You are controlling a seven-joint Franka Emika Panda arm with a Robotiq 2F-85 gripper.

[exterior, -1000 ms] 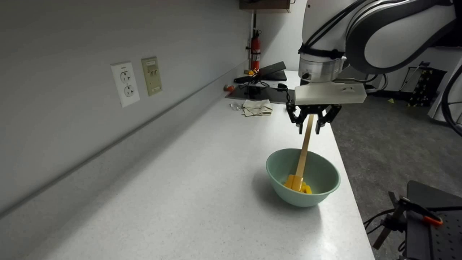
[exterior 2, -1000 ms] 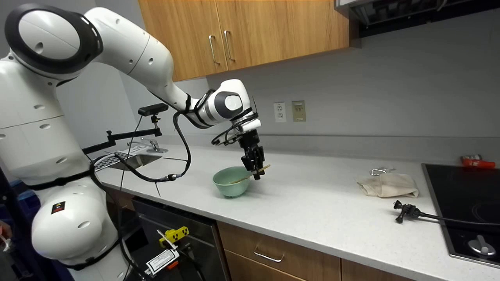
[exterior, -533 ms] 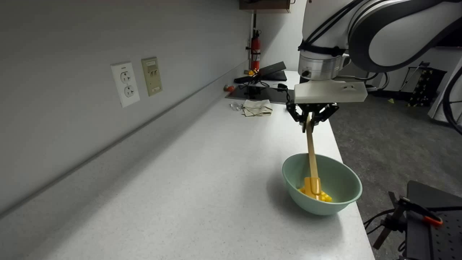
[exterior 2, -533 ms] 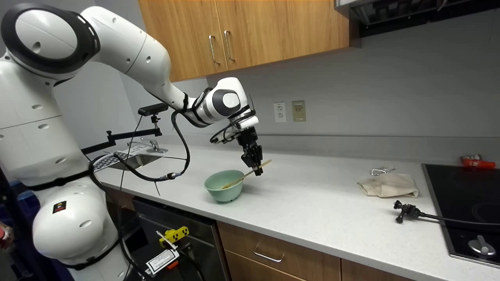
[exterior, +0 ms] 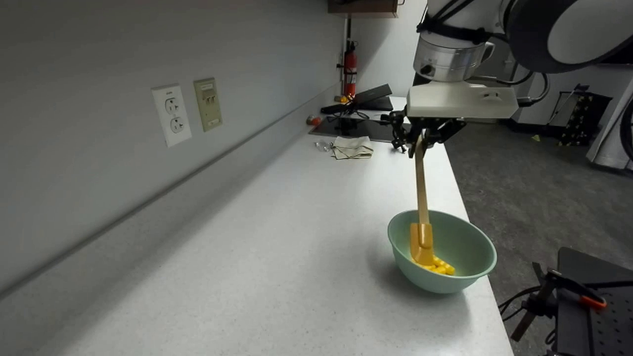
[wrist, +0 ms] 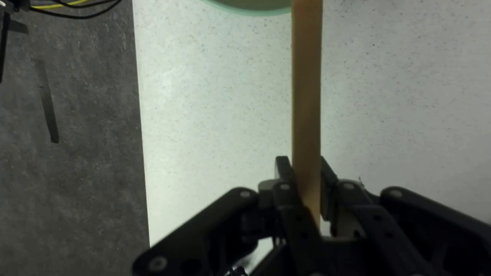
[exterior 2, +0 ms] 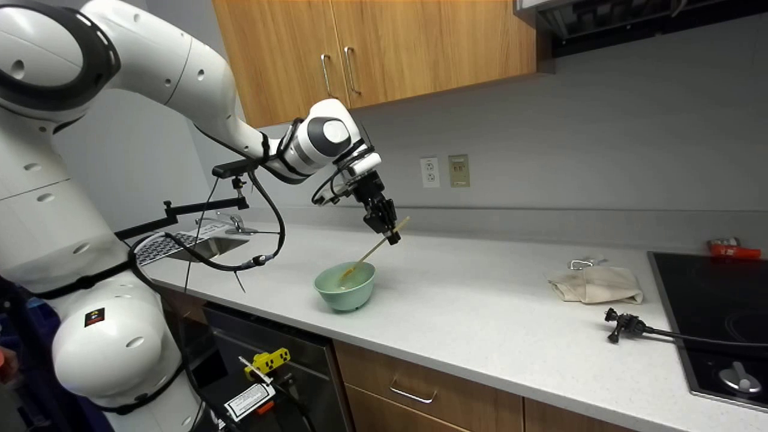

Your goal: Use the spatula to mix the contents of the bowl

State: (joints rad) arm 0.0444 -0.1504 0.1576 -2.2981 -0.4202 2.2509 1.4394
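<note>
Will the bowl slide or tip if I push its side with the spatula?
The bowl would probably slide first on that smooth-looking counter. A high push might tip it, since it narrows toward the bottom. The small heap of yellow pieces likely adds little steadying weight.

Looks along counter (exterior: 257,247) or toward wall (exterior 2: 624,138) in exterior views sharing bowl (exterior: 457,242), and closely downward in wrist view.
</note>
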